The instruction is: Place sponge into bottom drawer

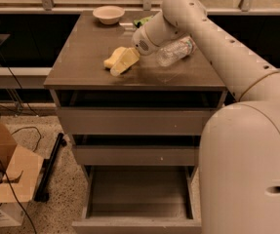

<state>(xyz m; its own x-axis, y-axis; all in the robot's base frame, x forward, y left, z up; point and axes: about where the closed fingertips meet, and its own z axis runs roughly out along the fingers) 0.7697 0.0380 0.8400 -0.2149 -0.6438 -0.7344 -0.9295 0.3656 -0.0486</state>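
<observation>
The pale-yellow sponge (pixel 112 58) lies on the cabinet top (pixel 81 57), left of middle and near the front edge. My gripper (pixel 121 66) reaches down from the upper right and sits right at the sponge, its yellowish tip overlapping the sponge's right side. Its white wrist (pixel 147 40) is just behind it. The bottom drawer (pixel 137 223) is pulled out below, and its inside shows nothing in it.
A pale bowl (pixel 109 13) stands at the back of the top. A clear plastic bottle (pixel 175 51) lies right of the gripper, with a small green item (pixel 142 21) behind. The two upper drawers (pixel 134 120) stand slightly out. A cardboard box (pixel 5 179) sits on the floor left.
</observation>
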